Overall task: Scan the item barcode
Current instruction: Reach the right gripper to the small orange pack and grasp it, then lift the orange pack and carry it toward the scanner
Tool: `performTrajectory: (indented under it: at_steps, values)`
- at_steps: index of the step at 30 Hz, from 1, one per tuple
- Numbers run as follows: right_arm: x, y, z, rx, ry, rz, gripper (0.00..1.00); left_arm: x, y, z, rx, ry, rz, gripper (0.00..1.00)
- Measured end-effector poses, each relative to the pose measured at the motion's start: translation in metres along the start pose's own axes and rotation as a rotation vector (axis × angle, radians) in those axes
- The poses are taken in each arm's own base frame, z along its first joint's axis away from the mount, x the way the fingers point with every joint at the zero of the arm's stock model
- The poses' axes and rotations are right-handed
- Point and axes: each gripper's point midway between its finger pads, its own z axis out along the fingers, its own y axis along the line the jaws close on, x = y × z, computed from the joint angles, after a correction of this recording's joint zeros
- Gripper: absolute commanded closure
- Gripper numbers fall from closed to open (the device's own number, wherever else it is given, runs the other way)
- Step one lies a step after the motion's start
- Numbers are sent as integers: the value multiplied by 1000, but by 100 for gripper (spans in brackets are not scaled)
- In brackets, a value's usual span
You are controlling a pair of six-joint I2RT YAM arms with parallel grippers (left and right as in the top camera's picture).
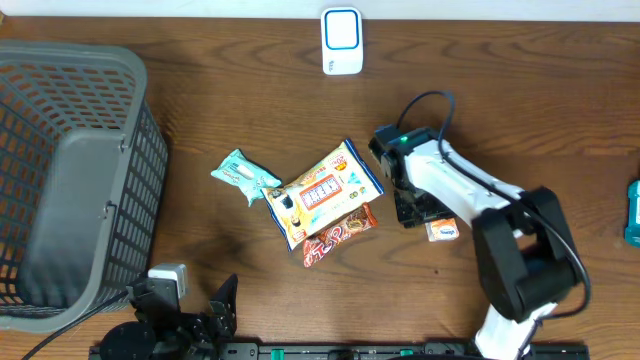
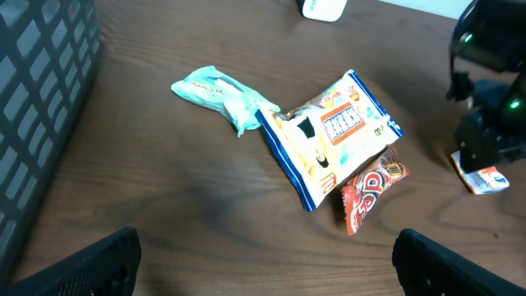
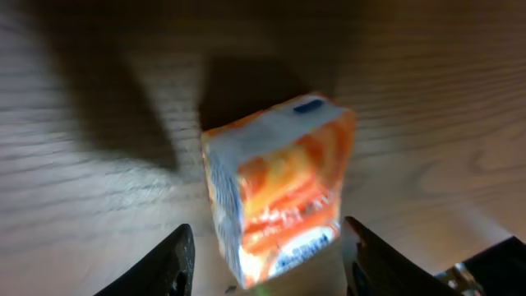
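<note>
left gripper: jaws spread wide, empty; on the near side of the snack bag
red bar: against the snack bag's near edge, partly under it
orange box: task item, well right of the snack bag, beyond the red bar
right gripper: fingers straddle the orange box; can't tell if it's clamped
teal packet: touching the snack bag's left end
scanner: well beyond the snack bag, farthest out

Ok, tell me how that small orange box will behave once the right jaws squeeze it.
Flat faces and crisp edges on the small orange box suggest it is stiff and won't roll. Its glossy sheen may slip slightly. Being small, probably light.
</note>
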Motion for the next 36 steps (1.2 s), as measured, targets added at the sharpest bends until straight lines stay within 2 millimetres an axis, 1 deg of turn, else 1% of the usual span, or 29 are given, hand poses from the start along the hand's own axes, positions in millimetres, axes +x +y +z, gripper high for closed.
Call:
performTrajectory:
  at_steps: [2,3,5,7,8,14,15,17,19,22,24,26,30,31,34,36]
  values:
    - [2,2,7,9,14,-6,48,0,0,0,0,0,0,2]
    - [3,2,10,13,19,-8,51,0,0,0,0,0,0,2]
    - [4,3,17,22,31,-15,69,0,0,0,0,0,0,2]
    - [5,3,22,33,37,-19,91,0,0,0,0,0,0,2]
    - [4,3,23,39,35,-20,99,0,0,0,0,0,0,2]
    - [3,4,21,33,30,-10,99,0,0,0,0,0,0,2]
    - [2,5,20,20,35,-6,99,0,0,0,0,0,0,2]
    - [8,12,12,-45,89,1,98,0,0,0,0,0,0,2]
    - [14,22,-2,-138,162,21,98,0,0,0,0,-1,0,2]
    - [13,37,-39,-325,249,107,98,0,0,0,0,0,0,2]
    - [12,45,-66,-460,324,213,98,0,0,0,0,0,0,2]
    - [14,49,-87,-552,418,335,98,0,0,0,0,0,0,2]
    - [32,49,-112,-626,682,596,98,0,0,0,0,0,0,2]
    - [32,50,-118,-644,747,672,98,0,0,0,0,0,0,2]
    - [26,55,-131,-698,869,830,98,0,0,0,0,0,0,2]
    - [12,59,-135,-749,897,916,98,0,0,0,0,0,0,2]
